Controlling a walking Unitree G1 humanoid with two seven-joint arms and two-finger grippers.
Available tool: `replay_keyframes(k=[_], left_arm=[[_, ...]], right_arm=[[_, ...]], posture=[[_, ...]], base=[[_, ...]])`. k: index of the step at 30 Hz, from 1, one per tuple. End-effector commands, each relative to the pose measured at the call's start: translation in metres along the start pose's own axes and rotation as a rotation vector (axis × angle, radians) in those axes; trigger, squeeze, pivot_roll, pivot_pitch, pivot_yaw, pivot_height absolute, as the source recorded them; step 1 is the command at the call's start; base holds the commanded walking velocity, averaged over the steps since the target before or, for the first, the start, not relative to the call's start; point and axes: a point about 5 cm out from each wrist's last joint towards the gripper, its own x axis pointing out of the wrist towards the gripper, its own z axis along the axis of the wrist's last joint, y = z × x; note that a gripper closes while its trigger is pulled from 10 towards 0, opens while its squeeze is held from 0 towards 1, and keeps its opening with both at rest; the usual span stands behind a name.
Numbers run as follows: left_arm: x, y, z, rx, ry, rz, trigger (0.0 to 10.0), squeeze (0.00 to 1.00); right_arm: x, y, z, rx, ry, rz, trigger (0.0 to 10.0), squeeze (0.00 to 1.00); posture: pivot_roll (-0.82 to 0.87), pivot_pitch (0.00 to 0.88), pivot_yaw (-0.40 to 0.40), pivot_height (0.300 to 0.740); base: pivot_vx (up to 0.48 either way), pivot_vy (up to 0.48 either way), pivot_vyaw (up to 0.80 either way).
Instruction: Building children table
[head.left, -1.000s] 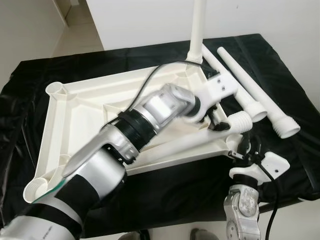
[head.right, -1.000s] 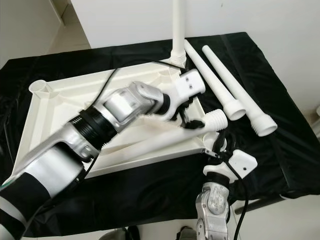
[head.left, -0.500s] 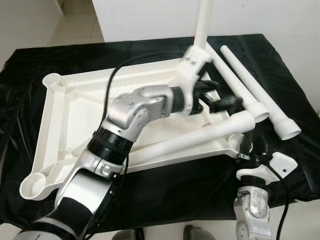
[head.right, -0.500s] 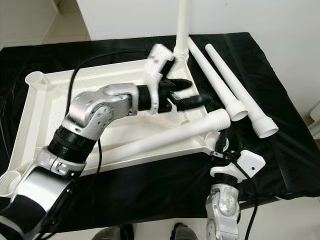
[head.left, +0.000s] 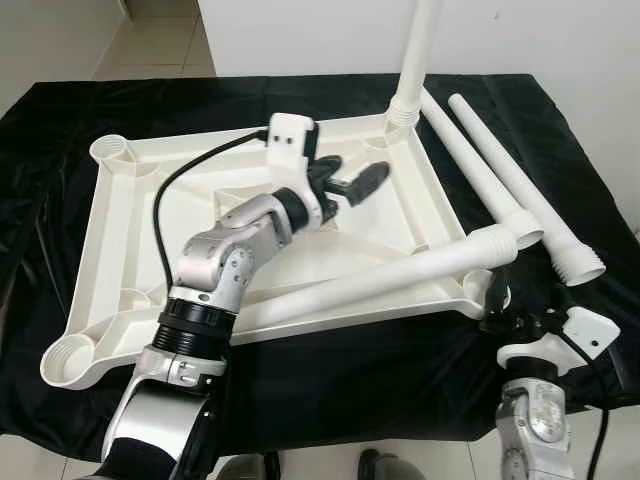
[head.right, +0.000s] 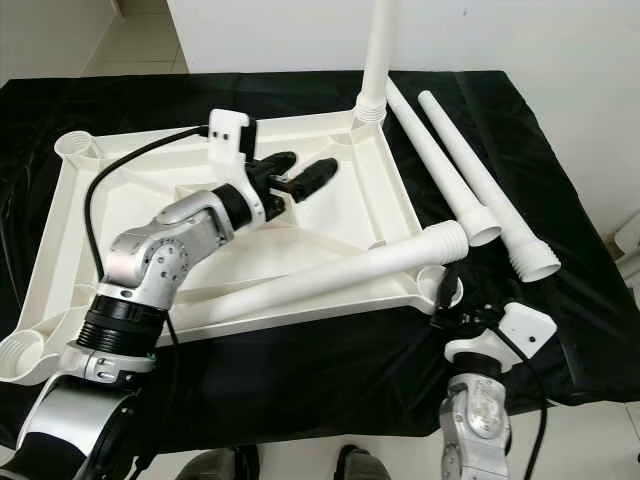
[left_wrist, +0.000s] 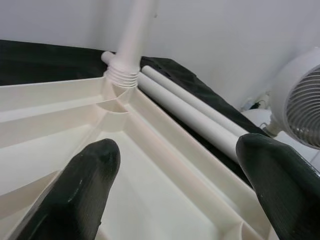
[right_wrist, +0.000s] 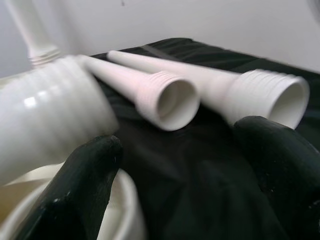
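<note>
The white tabletop (head.left: 150, 250) lies upside down on the black cloth (head.left: 60, 130), ribs and corner sockets facing up, so the legs can be screwed in from above. It is a moulded plastic tray shape with a raised rim and a round socket at each corner. One leg (head.left: 415, 60) already stands upright in the far right socket, its threaded collar seated there.

My left gripper (head.left: 350, 180) hovers over the far right part of the tabletop's underside, fingers spread wide and holding nothing. In my left wrist view I look between them toward the standing leg and, at the right edge, a white fan (left_wrist: 300, 100).

A loose leg (head.left: 380, 280) lies slantwise across the near right part of the tabletop, its threaded end resting over the near right corner socket. I judge it is meant for that socket next.

My right gripper (head.left: 500, 310) sits just beside that corner, at the near right edge, fingers also spread and empty, pointing at the threaded end as if ready to take it.

Two more legs (head.left: 500, 190) lie side by side on the cloth to the right of the tabletop, threaded ends toward me, waiting their turn.
</note>
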Motion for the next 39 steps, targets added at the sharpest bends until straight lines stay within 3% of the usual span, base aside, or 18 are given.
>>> replay_keyframes(k=[1,3,4,5,6,10,13,15,16,17,18,19,21,26,27,32,35,39], left_arm=[[-0.003,-0.002,-0.003,0.006,0.004,0.006,10.0,0.0],[-0.004,-0.002,-0.004,0.004,-0.004,0.017,10.0,0.0],[-0.008,-0.003,-0.006,0.014,-0.012,0.027,10.0,0.0],[-0.008,-0.003,-0.006,0.014,-0.012,0.027,10.0,0.0],[-0.015,-0.003,-0.007,0.023,-0.022,0.042,10.0,0.0],[-0.019,-0.001,-0.007,0.048,-0.029,0.057,10.0,0.0],[-0.026,-0.005,-0.007,0.137,-0.066,0.05,10.0,0.0],[-0.029,-0.006,-0.009,0.124,-0.084,0.052,10.0,0.0],[-0.031,-0.01,-0.011,0.148,-0.098,0.037,10.0,0.0],[-0.031,-0.01,-0.011,0.148,-0.098,0.037,10.0,0.0],[-0.034,-0.013,-0.012,0.191,-0.117,0.033,10.0,0.0],[-0.034,-0.015,-0.015,0.211,-0.124,0.034,10.0,0.0],[-0.034,-0.015,-0.015,0.211,-0.124,0.034,10.0,0.0],[-0.031,-0.014,-0.019,0.224,-0.114,0.084,10.0,0.0],[-0.03,-0.012,-0.02,0.242,-0.098,0.1,10.0,0.0],[-0.03,-0.017,-0.023,0.285,-0.07,0.044,10.0,0.0],[-0.032,-0.024,-0.025,0.297,-0.057,-0.02,10.0,0.0],[-0.032,-0.026,-0.025,0.294,-0.049,-0.033,10.0,0.0]], right_arm=[[-0.002,-0.007,-0.003,-0.005,0.032,-0.006,10.0,1.0],[-0.001,-0.008,-0.001,-0.002,0.027,0.008,10.0,1.0],[0.001,-0.01,0.004,-0.004,0.018,0.028,10.0,0.55],[0.001,-0.01,0.004,-0.004,0.018,0.028,10.0,0.55],[0.006,-0.015,0.011,-0.021,-0.002,0.051,10.0,0.0],[0.012,-0.019,0.018,-0.054,-0.026,0.071,10.0,0.0],[0.024,-0.019,0.03,-0.062,-0.065,0.114,10.0,0.0],[0.027,-0.015,0.033,-0.056,-0.075,0.139,10.0,0.0],[0.028,-0.009,0.036,-0.039,-0.082,0.169,10.0,0.2],[0.028,-0.009,0.036,-0.039,-0.082,0.169,10.0,0.2],[0.029,-0.003,0.037,-0.019,-0.089,0.2,10.0,0.87],[0.029,0.004,0.038,-0.003,-0.092,0.228,10.0,1.0],[0.029,0.004,0.038,-0.003,-0.092,0.228,10.0,1.0],[0.036,0.024,0.046,0.009,-0.114,0.332,10.0,1.0],[0.041,0.03,0.048,0.011,-0.114,0.388,10.0,0.0],[0.047,0.034,0.05,0.049,-0.09,0.446,10.0,0.0],[0.047,0.043,0.047,0.083,-0.029,0.566,10.0,0.0],[0.048,0.044,0.048,0.052,-0.02,0.63,10.0,0.0]], posture=[[0.01,0.176,0.021,0.74],[0.01,0.172,0.015,0.74],[0.01,0.172,0.015,0.74],[0.01,0.172,0.015,0.74],[0.02,0.169,0.011,0.74],[0.02,0.161,0.006,0.74],[0.02,0.149,-0.009,0.74],[0.02,0.141,-0.016,0.74],[0.02,0.141,-0.016,0.74],[0.02,0.141,-0.016,0.74],[0.01,0.13,-0.018,0.74],[0.01,0.13,-0.018,0.74],[0.01,0.13,-0.018,0.74],[0.01,0.115,-0.014,0.74],[0.01,0.115,-0.014,0.74],[0.0,0.129,-0.007,0.74],[0.01,0.135,-0.017,0.74],[0.01,0.135,-0.017,0.74]], base=[[0.0,0.0,0.0],[0.0,0.0,0.0],[0.0,0.0,0.0],[0.0,0.0,0.0],[0.0,0.0,0.0],[0.0,0.0,0.0],[0.0,0.0,0.0],[0.0,0.0,0.0],[0.0,0.0,0.0],[0.0,0.0,0.0],[0.0,0.0,0.0],[0.0,0.0,0.0],[0.0,0.0,0.0],[0.0,0.0,0.0],[0.0,0.0,0.0],[0.0,0.0,0.0],[0.0,0.0,0.0],[0.0,0.0,0.0]])
